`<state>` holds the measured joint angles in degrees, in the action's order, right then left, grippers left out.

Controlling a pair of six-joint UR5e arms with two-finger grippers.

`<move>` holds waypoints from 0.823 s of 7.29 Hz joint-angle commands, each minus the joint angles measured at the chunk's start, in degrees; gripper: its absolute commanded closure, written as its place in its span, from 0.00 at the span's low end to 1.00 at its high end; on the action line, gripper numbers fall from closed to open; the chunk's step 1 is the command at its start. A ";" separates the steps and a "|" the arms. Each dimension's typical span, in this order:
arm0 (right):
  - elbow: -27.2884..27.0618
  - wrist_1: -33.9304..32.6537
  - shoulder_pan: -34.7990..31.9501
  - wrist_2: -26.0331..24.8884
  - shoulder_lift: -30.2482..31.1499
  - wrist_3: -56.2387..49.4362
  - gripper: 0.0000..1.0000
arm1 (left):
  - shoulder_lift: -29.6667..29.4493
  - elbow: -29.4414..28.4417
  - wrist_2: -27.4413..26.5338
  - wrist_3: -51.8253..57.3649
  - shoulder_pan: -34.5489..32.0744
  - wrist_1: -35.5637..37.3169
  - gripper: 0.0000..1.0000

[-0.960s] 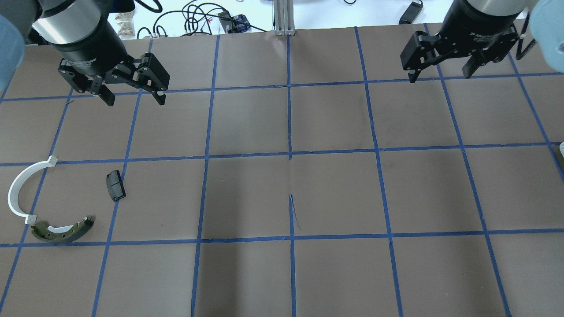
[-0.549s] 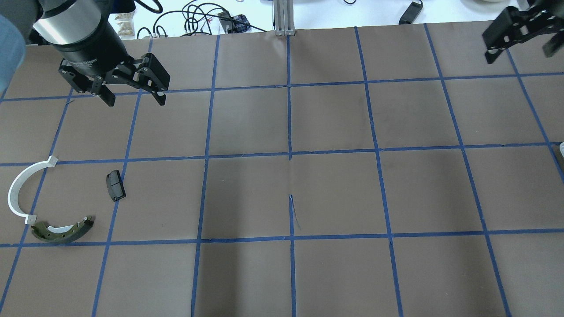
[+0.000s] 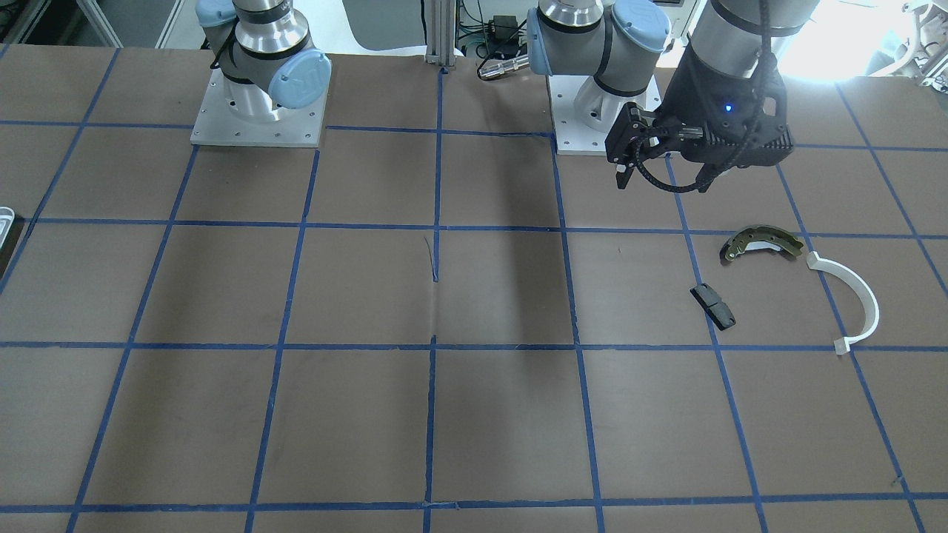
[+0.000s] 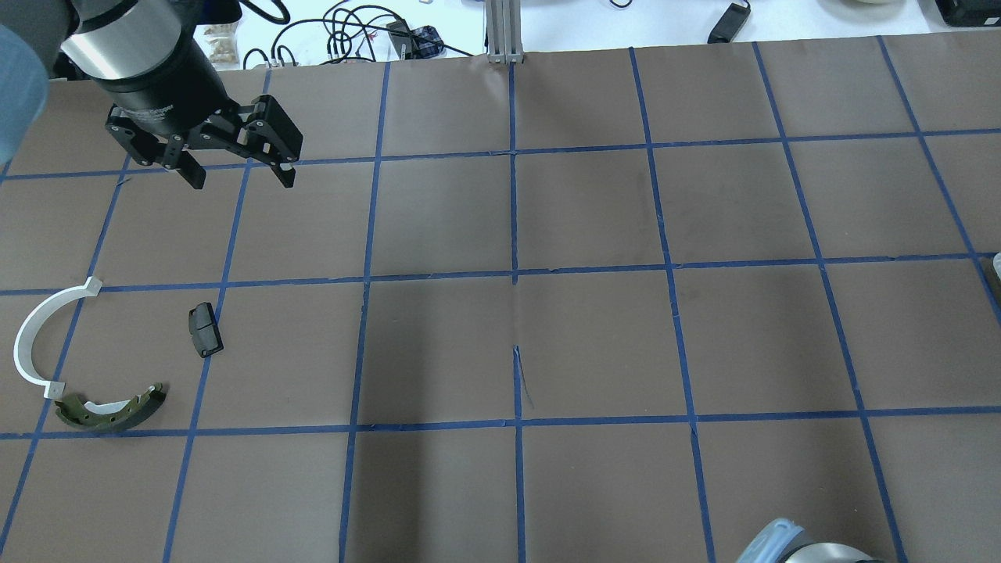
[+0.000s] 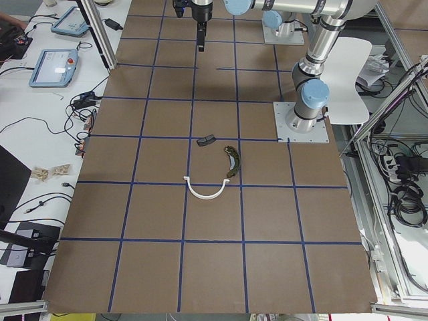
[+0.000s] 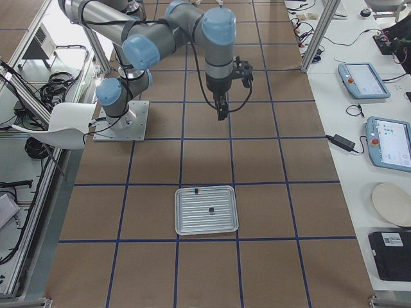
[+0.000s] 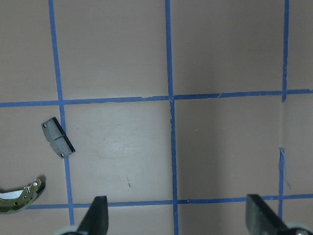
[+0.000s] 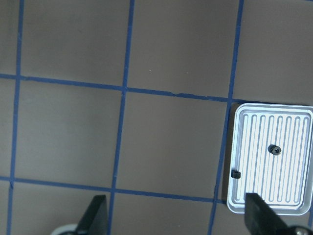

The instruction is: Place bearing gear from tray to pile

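Observation:
The tray (image 8: 271,200), pale with a ribbed floor, lies at the right of the right wrist view. The small black bearing gear (image 8: 275,150) sits in it, and also shows in the exterior right view (image 6: 210,210). My right gripper (image 8: 177,218) is open and empty, high above the table beside the tray (image 6: 207,228). The pile lies far left: an olive brake shoe (image 4: 109,410), a white arc (image 4: 31,336) and a black block (image 4: 205,329). My left gripper (image 4: 235,176) is open and empty, held above the table beyond the pile.
A second small black piece (image 8: 235,174) sits at the tray's left rim. The table is brown with a blue tape grid. Only the tray's edge (image 3: 6,218) shows in the front view. Cables and screens lie past the far table edge.
My right gripper has moved right and out of the overhead view; only part of its arm shows at the bottom right now. My left gripper and the pile have not moved.

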<state>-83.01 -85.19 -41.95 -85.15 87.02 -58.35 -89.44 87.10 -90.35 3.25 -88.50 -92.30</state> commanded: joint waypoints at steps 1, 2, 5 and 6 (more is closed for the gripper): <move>-1.79 -0.32 10.02 0.69 -6.05 -17.42 0.00 | -0.03 0.00 0.00 0.00 -0.01 -0.08 0.00; -5.02 -0.59 10.31 0.34 -9.73 -29.42 0.00 | -0.12 0.00 0.00 -0.09 -0.01 0.01 0.00; -17.84 -23.52 10.49 -2.39 -14.66 -55.51 0.00 | -0.12 0.00 0.00 -0.09 0.08 0.01 0.00; -20.15 -30.58 10.66 -1.61 -16.51 -62.34 0.00 | -0.12 0.00 0.00 -0.09 0.08 0.27 0.00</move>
<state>-99.35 -106.32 -31.47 -86.95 72.79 -112.62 -89.56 87.09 -90.35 3.17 -88.44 -92.22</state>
